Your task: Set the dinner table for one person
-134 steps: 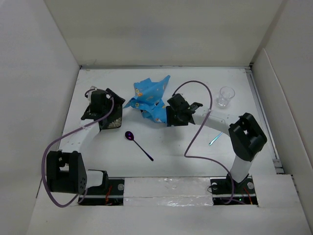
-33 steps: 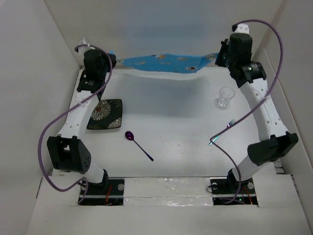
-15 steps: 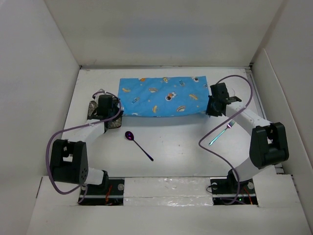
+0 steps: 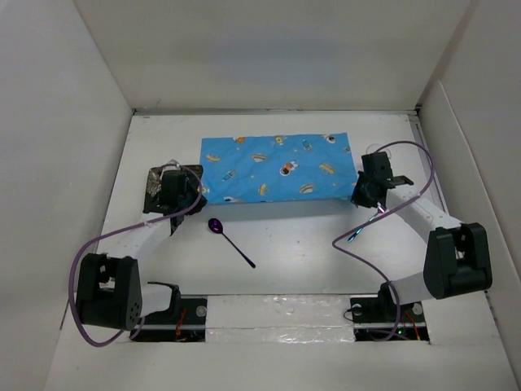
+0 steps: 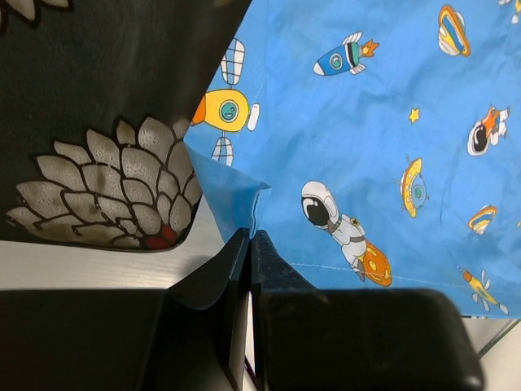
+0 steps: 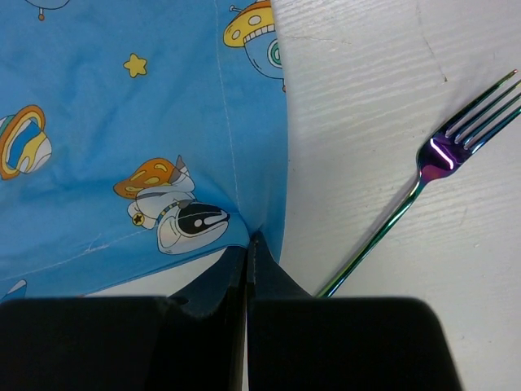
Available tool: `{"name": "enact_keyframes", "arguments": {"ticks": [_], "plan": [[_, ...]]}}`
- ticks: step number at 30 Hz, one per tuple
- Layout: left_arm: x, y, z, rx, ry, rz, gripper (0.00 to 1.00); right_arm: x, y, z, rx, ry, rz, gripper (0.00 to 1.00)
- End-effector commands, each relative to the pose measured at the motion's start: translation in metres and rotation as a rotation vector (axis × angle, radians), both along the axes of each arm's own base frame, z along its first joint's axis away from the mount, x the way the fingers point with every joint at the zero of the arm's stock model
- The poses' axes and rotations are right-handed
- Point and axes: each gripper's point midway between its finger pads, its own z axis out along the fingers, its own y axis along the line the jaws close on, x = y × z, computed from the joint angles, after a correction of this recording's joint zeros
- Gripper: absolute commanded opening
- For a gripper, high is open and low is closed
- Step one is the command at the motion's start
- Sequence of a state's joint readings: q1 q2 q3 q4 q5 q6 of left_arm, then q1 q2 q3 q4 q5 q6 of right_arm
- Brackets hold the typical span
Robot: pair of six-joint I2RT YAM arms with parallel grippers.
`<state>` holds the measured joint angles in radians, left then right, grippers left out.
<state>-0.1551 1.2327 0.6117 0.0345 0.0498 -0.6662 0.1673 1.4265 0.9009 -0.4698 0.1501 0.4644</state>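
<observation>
A blue cloth (image 4: 277, 167) printed with cartoon space figures is stretched over the white dinner table (image 4: 309, 244), its near edge held up in the air. My left gripper (image 4: 194, 195) is shut on the cloth's near left corner (image 5: 236, 191), with the jaws pressed together (image 5: 250, 238). My right gripper (image 4: 360, 195) is shut on the near right corner, its tips (image 6: 250, 240) pinching the hem of the cloth (image 6: 122, 122). A black plate with a flower pattern (image 4: 159, 183) lies partly under the left wrist; in the left wrist view the plate (image 5: 106, 122) touches the cloth's left edge.
A purple spoon (image 4: 230, 239) lies on the table in front of the cloth. An iridescent fork (image 4: 366, 224) lies by the right gripper, and in the right wrist view the fork (image 6: 423, 179) is just right of the cloth corner. White walls enclose the table.
The cloth, crumpled at first, was lifted and stretched at the back, then brought down with its near edge still held above the table. In the last half second both grippers drew the near edge slightly nearer.
</observation>
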Motion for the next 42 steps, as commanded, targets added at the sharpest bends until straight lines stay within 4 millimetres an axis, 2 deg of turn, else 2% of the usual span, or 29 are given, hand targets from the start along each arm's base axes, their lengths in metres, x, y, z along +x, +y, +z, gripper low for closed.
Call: {"name": "enact_keyframes", "arguments": {"ticks": [1, 7, 16, 18, 19, 21, 22, 24, 25, 27, 28, 29, 30, 31, 32, 33, 34, 36, 39, 40, 42], "plan": [[-0.007, 0.003, 0.000, 0.017, 0.007, -0.024, 0.00, 0.003, -0.018, 0.005, -0.039, -0.034, -0.066, 0.00], [-0.022, 0.005, -0.006, 0.032, 0.051, -0.040, 0.00, -0.001, -0.023, 0.009, -0.036, -0.035, -0.086, 0.00], [-0.027, 0.004, -0.010, 0.036, 0.089, -0.048, 0.00, -0.014, -0.021, 0.007, -0.016, -0.020, -0.094, 0.01], [-0.027, 0.007, -0.006, 0.044, 0.085, -0.039, 0.11, -0.013, -0.019, 0.010, -0.003, -0.027, -0.089, 0.06], [-0.027, 0.007, -0.003, 0.047, 0.077, -0.037, 0.20, -0.013, -0.018, 0.012, 0.003, -0.031, -0.089, 0.15], [-0.023, 0.010, 0.010, 0.057, 0.044, -0.021, 0.26, -0.013, -0.015, 0.018, 0.019, -0.039, -0.080, 0.27], [-0.020, 0.011, 0.017, 0.059, 0.028, -0.019, 0.33, -0.012, -0.014, 0.022, 0.025, -0.043, -0.074, 0.35], [-0.014, 0.012, 0.040, 0.062, -0.020, -0.011, 0.37, -0.013, -0.014, 0.030, 0.025, -0.047, -0.073, 0.36], [-0.011, 0.012, 0.050, 0.064, -0.042, -0.011, 0.41, -0.010, -0.014, 0.038, 0.025, -0.065, -0.069, 0.42], [-0.003, 0.023, 0.076, 0.111, -0.099, 0.027, 0.43, -0.010, -0.006, 0.053, 0.050, -0.096, -0.036, 0.44], [0.000, 0.031, 0.088, 0.147, -0.117, 0.055, 0.45, -0.009, 0.001, 0.063, 0.065, -0.116, -0.010, 0.48], [0.001, 0.036, 0.093, 0.163, -0.121, 0.076, 0.46, -0.008, 0.001, 0.066, 0.066, -0.120, -0.010, 0.48], [0.003, 0.040, 0.095, 0.187, -0.123, 0.093, 0.52, -0.010, 0.011, 0.069, 0.075, -0.122, 0.022, 0.48], [0.004, 0.048, 0.096, 0.197, -0.121, 0.121, 0.74, -0.011, 0.015, 0.073, 0.079, -0.129, 0.035, 0.47], [0.006, 0.053, 0.095, 0.194, -0.120, 0.137, 0.84, -0.012, 0.019, 0.075, 0.080, -0.133, 0.049, 0.44], [0.008, 0.063, 0.094, 0.182, -0.115, 0.168, 0.90, -0.014, 0.029, 0.077, 0.088, -0.137, 0.078, 0.37], [0.010, 0.066, 0.090, 0.177, -0.103, 0.178, 0.99, -0.017, 0.034, 0.081, 0.098, -0.153, 0.094, 0.20], [0.015, 0.071, 0.087, 0.189, -0.099, 0.216, 0.99, -0.020, 0.047, 0.086, 0.128, -0.177, 0.133, 0.00], [0.022, 0.069, 0.084, 0.155, -0.082, 0.224, 0.99, -0.028, 0.070, 0.103, 0.179, -0.234, 0.217, 0.00], [0.023, 0.066, 0.085, 0.133, -0.086, 0.228, 0.81, -0.032, 0.079, 0.108, 0.194, -0.246, 0.240, 0.00], [0.018, 0.066, 0.082, 0.101, -0.088, 0.260, 0.30, -0.035, 0.087, 0.122, 0.221, -0.291, 0.264, 0.00]]}}
